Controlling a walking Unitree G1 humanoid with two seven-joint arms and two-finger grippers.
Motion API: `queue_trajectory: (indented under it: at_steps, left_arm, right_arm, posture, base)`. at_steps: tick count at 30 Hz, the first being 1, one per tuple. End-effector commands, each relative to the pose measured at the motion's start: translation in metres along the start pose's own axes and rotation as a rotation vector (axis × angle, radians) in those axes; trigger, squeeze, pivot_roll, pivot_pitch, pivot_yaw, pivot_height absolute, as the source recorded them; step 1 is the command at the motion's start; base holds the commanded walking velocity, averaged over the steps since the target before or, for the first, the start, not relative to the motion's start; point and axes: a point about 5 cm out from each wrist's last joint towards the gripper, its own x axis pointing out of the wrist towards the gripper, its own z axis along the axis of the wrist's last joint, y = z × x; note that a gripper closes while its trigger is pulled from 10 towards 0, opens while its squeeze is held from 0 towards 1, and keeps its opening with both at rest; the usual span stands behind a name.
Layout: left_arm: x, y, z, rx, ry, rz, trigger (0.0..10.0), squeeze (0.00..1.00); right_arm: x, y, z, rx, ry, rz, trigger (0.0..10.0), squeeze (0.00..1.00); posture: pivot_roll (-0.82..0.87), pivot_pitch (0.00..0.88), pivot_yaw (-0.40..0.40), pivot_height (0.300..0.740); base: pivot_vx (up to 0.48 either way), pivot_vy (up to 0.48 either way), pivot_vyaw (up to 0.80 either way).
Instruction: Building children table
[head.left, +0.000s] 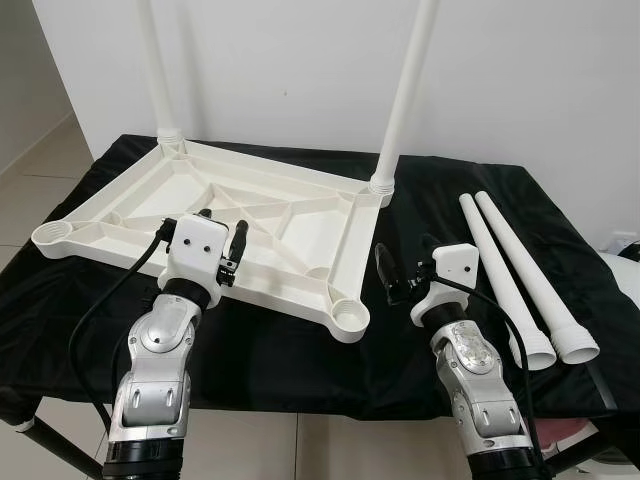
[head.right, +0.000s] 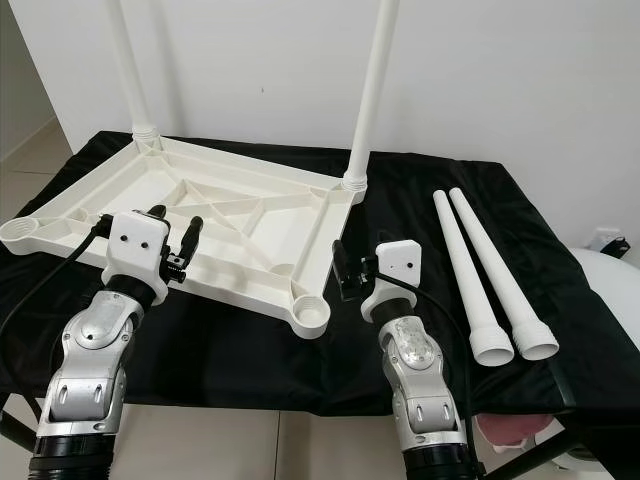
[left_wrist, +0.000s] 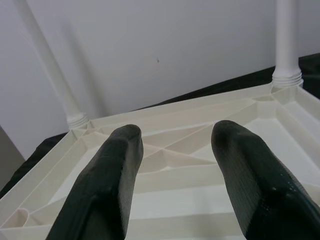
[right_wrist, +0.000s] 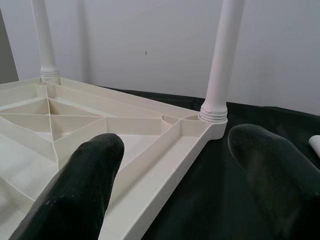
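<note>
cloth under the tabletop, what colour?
Black cloth, plain; clearest in the left eye view.

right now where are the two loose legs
The two loose legs lie side by side on the black cloth at the robot's right, beyond the right gripper and apart from the tabletop.

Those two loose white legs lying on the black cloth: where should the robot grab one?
Probably mid-shaft, coming from above with the right gripper. The loose legs lie flat side by side, so fingers should straddle the outer one's slim round tube, away from the flared socket end.
</note>
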Motion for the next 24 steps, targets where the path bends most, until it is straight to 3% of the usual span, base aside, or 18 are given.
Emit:
queue_trajectory:
  at_steps: [1, 10, 24]
  left_arm:
    - [0.0008, 0.0038, -0.0026, -0.011, 0.005, 0.098, 10.0, 0.0]
    - [-0.0025, 0.0016, -0.0076, -0.047, 0.03, 0.081, 10.0, 0.0]
    - [-0.0034, -0.0008, -0.0081, -0.052, 0.025, 0.068, 10.0, 0.0]
  right_arm:
    - [-0.0016, 0.0009, 0.0012, -0.006, -0.009, 0.002, 10.0, 0.0]
    - [-0.0038, -0.0004, 0.0002, -0.022, -0.006, 0.026, 10.0, 0.0]
    - [-0.0041, 0.0009, 0.0001, -0.026, 0.0, 0.036, 10.0, 0.0]
  posture:
    - [0.06, 0.001, -0.021, 0.74]
    - [0.06, 0.018, -0.043, 0.74]
    - [0.06, 0.026, -0.048, 0.74]
  base:
    - [0.0, 0.0, 0.0]
    - [0.0, 0.0, 0.0]
    - [0.0, -0.375, 0.0]
